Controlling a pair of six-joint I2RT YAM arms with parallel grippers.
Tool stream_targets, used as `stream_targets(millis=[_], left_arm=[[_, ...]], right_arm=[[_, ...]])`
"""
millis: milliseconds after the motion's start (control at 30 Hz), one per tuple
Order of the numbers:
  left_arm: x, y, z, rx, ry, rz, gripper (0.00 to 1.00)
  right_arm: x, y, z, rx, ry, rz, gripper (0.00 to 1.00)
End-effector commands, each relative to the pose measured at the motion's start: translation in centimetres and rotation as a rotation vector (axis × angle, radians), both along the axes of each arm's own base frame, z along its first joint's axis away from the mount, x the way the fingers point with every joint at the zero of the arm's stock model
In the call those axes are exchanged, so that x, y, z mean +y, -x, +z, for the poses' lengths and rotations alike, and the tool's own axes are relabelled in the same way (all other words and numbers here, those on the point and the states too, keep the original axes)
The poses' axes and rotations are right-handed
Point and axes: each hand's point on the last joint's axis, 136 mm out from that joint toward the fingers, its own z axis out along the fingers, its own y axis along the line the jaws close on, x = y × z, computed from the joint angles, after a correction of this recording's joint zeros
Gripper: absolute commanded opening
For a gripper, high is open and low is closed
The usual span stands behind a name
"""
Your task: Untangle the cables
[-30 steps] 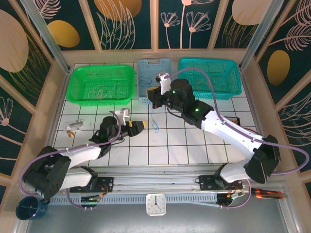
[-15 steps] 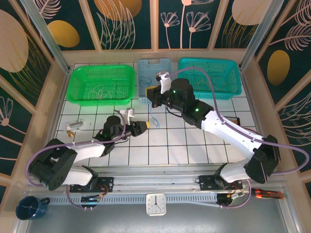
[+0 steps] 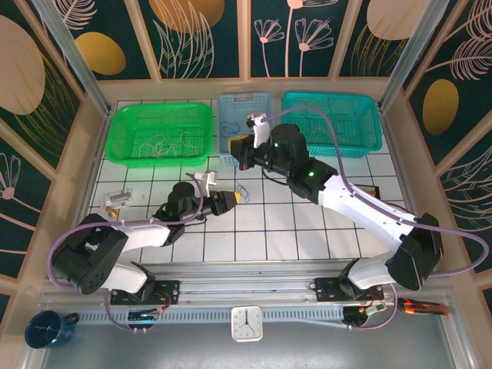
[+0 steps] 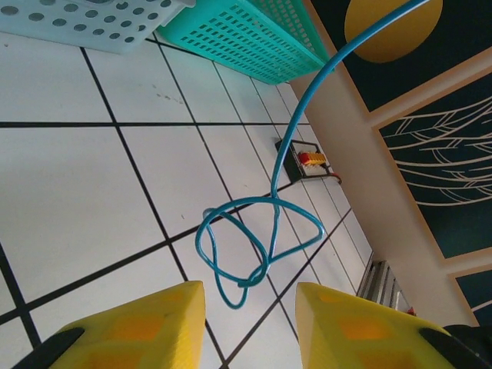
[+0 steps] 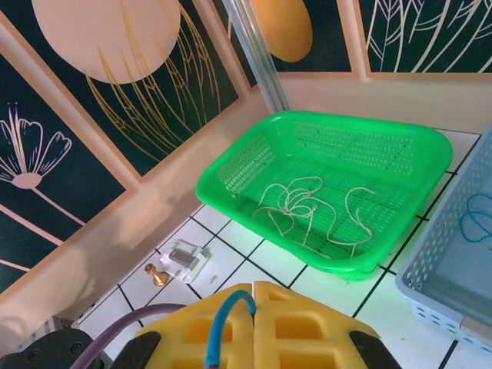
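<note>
The dark blue cable (image 4: pixel 274 192) is a thin, glossy teal-blue cord. In the left wrist view it runs in from 1 o'clock and ends in a small pretzel-shaped loop hanging above the white-tiled desk (image 4: pixel 77 192). The left claw (image 4: pixel 250 311) stands partly apart, with the loop's tip at its mouth, not pinched. The right claw (image 5: pixel 254 296) is clamped on the cable's upper end. A whitish cable (image 5: pixel 311 207) lies curled in the green basket (image 5: pixel 231 177) at the desk's 10 o'clock.

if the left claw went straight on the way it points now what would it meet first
Most likely the knotted loop of the blue cable, just ahead of the left claw. Past it lie the white tiles. Depth is hard to judge.
</note>
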Motion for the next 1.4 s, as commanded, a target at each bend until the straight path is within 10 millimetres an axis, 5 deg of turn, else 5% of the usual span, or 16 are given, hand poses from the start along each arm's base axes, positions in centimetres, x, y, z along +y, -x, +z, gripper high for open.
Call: stream_targets(millis=[0,300,600,767,1033,1200,1367], left_arm=[[-1.0,-0.3,2.1,-0.052,0.057,-0.025,0.35],[-1.5,-0.3,2.1,-0.049,0.061,-0.036,0.34],[-1.6,-0.3,1.3,-0.029,0.049,-0.033,0.19],[-1.8,-0.5,1.1,-0.021,0.047,-0.033,0.3],[-1.7,-0.6,0.9,-0.017,0.042,-0.023,0.1],[-1.4,-0.4,0.8,-0.015,0.037,-0.015,0.0],[-0.7,0.1,0.2,-0.008,0.027,0.0,0.0]], right_arm=[[0.8,0.3,2.6,-0.042,-0.062,0.025,0.0],[1.1,0.7,2.7,-0.042,-0.069,0.035,0.0],[0.8,0.9,3.0,-0.049,-0.073,0.032,0.0],[0.8,1.1,3.4,-0.049,-0.088,0.038,0.0],[0.2,0.8,3.1,-0.059,-0.075,0.007,0.0],[-2.6,-1.4,2.5,-0.063,-0.058,-0.089,0.0],[-8.4,-5.3,2.1,-0.056,-0.063,-0.236,0.0]])
